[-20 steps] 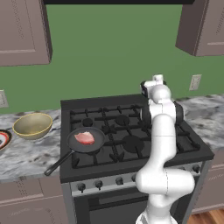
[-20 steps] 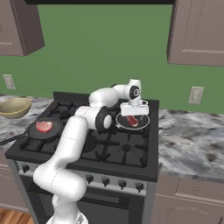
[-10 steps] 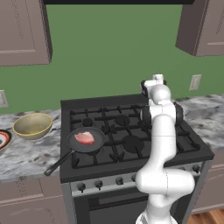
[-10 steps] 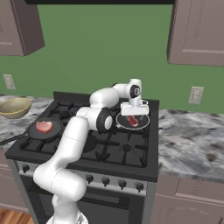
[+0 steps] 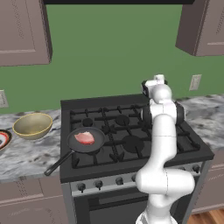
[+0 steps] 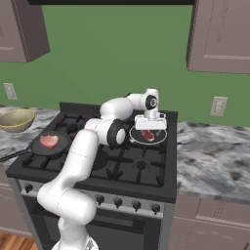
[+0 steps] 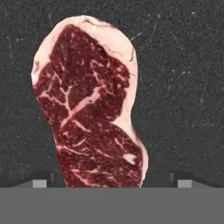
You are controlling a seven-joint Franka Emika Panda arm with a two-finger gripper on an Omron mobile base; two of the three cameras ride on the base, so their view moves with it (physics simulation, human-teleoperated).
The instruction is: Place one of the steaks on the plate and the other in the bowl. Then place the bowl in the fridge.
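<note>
A deep red steak (image 7: 92, 109) with whitish streaks lies in a black pan (image 7: 183, 87) on the stove's back right burner. My gripper (image 6: 150, 128) hangs open straight above this steak (image 6: 148, 135), one fingertip (image 7: 40, 182) on either side of its near end, not touching it. The pale pink steak (image 5: 84, 138) lies in a second black pan (image 5: 97, 144) at the front left of the stove. On the counter left of the stove stands the tan bowl (image 5: 33, 125), and the red-rimmed plate (image 5: 2, 139) shows at the left edge. The fridge is out of view.
The black stove (image 5: 127, 144) has raised grates, and the front-left pan's handle (image 5: 59, 162) sticks out toward the front edge. Grey marble counter (image 6: 215, 161) extends right of the stove. Wall cabinets (image 6: 219, 34) hang above on both sides.
</note>
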